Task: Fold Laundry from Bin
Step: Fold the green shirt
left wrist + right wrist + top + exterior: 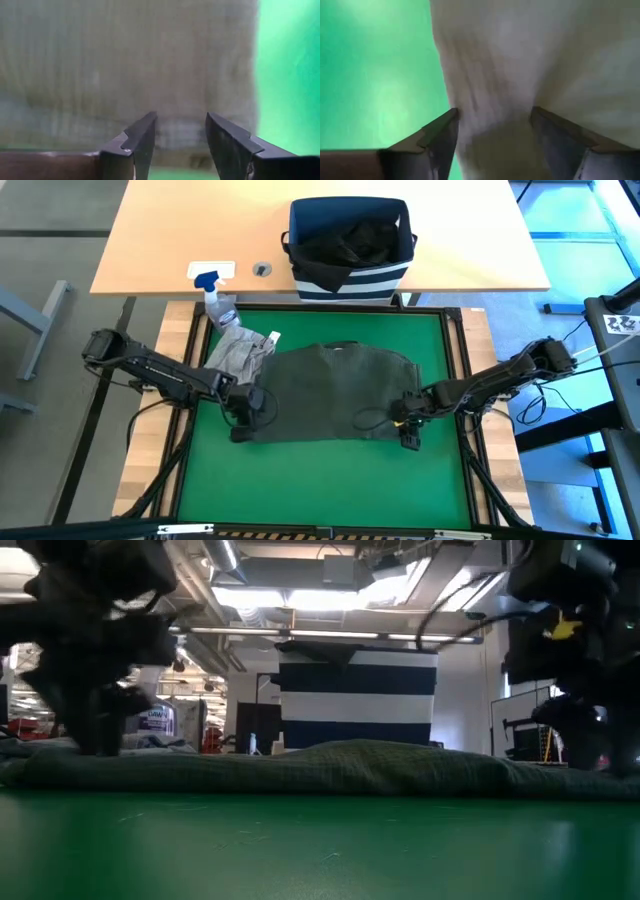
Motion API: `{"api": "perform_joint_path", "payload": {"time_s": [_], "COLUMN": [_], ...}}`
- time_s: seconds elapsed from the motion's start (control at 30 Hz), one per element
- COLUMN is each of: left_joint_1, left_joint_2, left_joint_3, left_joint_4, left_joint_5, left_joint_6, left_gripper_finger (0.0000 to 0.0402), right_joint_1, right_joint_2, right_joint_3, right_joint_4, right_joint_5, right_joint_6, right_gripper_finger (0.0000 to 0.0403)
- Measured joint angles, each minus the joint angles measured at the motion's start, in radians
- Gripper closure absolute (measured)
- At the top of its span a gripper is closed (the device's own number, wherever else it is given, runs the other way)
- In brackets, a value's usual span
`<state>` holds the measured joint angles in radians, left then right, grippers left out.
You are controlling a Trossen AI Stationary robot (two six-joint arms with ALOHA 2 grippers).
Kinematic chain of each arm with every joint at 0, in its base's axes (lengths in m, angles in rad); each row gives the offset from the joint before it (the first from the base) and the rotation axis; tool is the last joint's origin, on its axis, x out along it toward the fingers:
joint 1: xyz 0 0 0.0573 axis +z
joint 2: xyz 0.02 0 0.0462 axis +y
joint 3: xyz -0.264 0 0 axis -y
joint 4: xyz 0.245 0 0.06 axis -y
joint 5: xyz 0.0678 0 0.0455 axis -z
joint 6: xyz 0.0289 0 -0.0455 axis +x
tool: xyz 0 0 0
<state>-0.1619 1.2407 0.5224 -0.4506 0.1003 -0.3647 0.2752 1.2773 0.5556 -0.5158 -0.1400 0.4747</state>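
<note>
Green-matted bench (330, 480) carries the work; pale wooden bench (160, 240) behind it carries the rectangular navy fabric bin with white stripes (350, 277), in which a dark crumpled garment (352, 238) lies.

Dark olive green cloth garment (335, 392) is spread flat across the middle of the green mat, near edge toward the arms; a light grey crumpled garment (238, 350) lies bunched at its far left corner, touching it, beside a clear spray bottle with blue nozzle (216, 302).

Left pincer (247, 408) is at the near left corner of the olive garment; its fingers (141, 141) stand apart, cloth beyond them, nothing clearly pinched. Right pincer (410, 420) is at the near right corner; fingers (440, 136) apart with cloth lying between them, not closed on it.

Judgement: step in hand is folding the olive piece, both corners being addressed; whether grasp or release, cannot tell. Next move calls for both pincers acting evenly so the edge moves straight, without dragging the grey piece.
</note>
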Motion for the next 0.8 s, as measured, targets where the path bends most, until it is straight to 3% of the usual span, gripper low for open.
{"api": "perform_joint_path", "payload": {"time_s": [0.23, 0.43, 0.8], "left_joint_1": [0.002, 0.005, 0.101], "left_joint_2": [-0.011, -0.034, -0.037], "left_joint_3": [0.033, 0.184, 0.377], "left_joint_4": [-0.115, -0.119, -0.119], "left_joint_5": [0.104, 0.107, -0.091], "left_joint_6": [-0.002, 0.055, 0.244], "left_gripper_finger": [0.0208, 0.0207, 0.0207], "right_joint_1": [-0.001, -0.001, -0.013], "right_joint_2": [0.004, -0.029, -0.07], "right_joint_3": [0.042, 0.199, 0.409], "right_joint_4": [-0.166, -0.257, -0.432], "right_joint_5": [-0.155, -0.16, 0.205], "right_joint_6": [0.018, -0.066, -0.251], "right_gripper_finger": [0.0119, 0.0126, 0.0128]}}
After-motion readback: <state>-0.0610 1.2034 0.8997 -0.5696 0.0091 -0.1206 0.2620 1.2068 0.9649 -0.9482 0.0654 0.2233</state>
